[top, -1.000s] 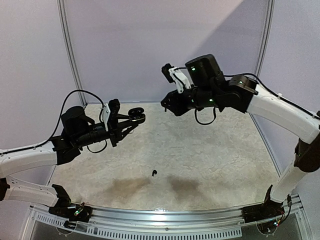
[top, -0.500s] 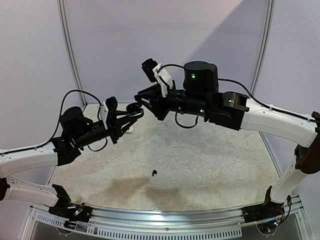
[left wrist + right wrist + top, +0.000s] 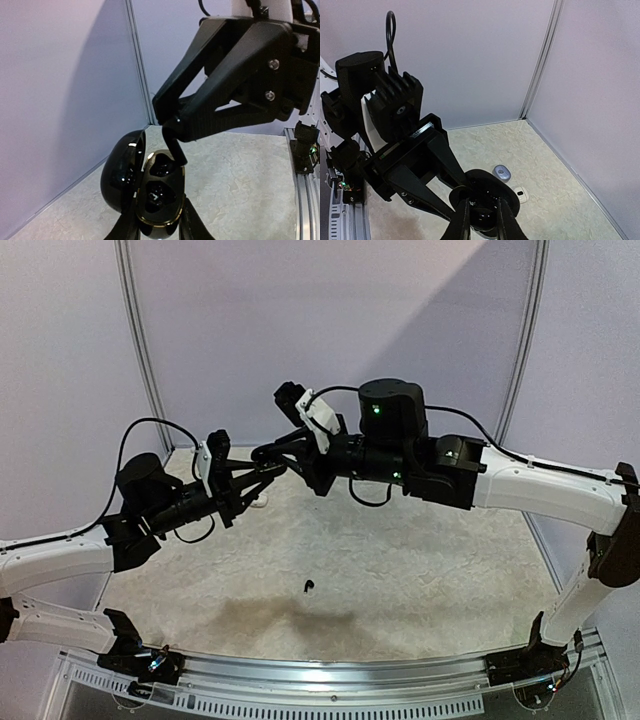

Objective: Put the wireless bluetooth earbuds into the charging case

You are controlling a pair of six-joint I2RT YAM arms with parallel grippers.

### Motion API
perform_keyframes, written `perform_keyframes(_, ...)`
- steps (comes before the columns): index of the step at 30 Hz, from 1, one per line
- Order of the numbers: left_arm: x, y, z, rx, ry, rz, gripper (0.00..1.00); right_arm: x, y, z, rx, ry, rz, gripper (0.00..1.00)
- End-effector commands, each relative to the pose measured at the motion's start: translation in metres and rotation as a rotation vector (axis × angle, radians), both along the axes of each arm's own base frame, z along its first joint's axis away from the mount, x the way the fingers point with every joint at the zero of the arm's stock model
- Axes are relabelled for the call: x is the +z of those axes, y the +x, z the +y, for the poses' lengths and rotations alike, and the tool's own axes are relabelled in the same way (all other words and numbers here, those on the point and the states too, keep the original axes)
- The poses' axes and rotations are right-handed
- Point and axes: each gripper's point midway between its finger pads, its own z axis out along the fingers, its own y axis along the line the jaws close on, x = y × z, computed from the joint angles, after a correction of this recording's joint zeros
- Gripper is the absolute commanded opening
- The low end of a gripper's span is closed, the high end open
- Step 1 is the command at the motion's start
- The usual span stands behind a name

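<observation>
My left gripper [image 3: 258, 474] is shut on an open black charging case [image 3: 161, 194], held up in the air with its lid [image 3: 121, 174] swung to the left. Two wells show in its base. My right gripper [image 3: 270, 453] has come in from the right and is shut on a glossy black earbud [image 3: 483, 220], held right over the case [image 3: 520, 192]. In the left wrist view the right gripper [image 3: 172, 137] has a dark tip at the upper well. A second black earbud [image 3: 308, 586] lies on the table at the front middle. The other earbuds are out of view.
A silvery-grey case [image 3: 501, 173] and a white case [image 3: 521, 194] lie on the marbled table [image 3: 545, 210] near the far left corner, below the grippers. Lilac walls close the back and sides. A metal rail [image 3: 330, 680] runs along the near edge.
My right arm has swung left from the back middle and met the case in my left gripper. The left gripper has stayed in place. The earbud on the table has not moved.
</observation>
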Motion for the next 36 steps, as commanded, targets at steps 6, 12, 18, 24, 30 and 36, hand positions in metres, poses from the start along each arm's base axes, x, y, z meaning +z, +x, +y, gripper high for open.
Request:
perform_keyframes(6,0.004,-0.009,-0.003,-0.053,-0.022,0.005,0.0,-0.004,0.01,-0.003,-0.058,-0.003,-0.056,0.0)
perform_keyframes(12,0.006,-0.01,-0.003,-0.057,-0.028,0.004,0.0,-0.007,0.012,-0.001,-0.058,-0.014,-0.074,0.0)
perform_keyframes(18,0.006,-0.009,-0.003,-0.056,-0.045,0.037,0.0,-0.014,0.01,-0.002,-0.043,-0.04,-0.097,0.0)
perform_keyframes(24,0.009,-0.008,-0.002,-0.056,-0.076,0.077,0.0,-0.025,0.008,-0.001,-0.027,-0.08,-0.11,0.0)
perform_keyframes(30,0.009,-0.007,-0.002,-0.054,-0.084,0.089,0.0,-0.027,0.008,-0.001,-0.017,-0.097,-0.133,0.02)
perform_keyframes(36,0.01,-0.006,-0.002,-0.048,-0.079,0.076,0.0,-0.038,0.007,-0.002,-0.011,-0.14,-0.125,0.04)
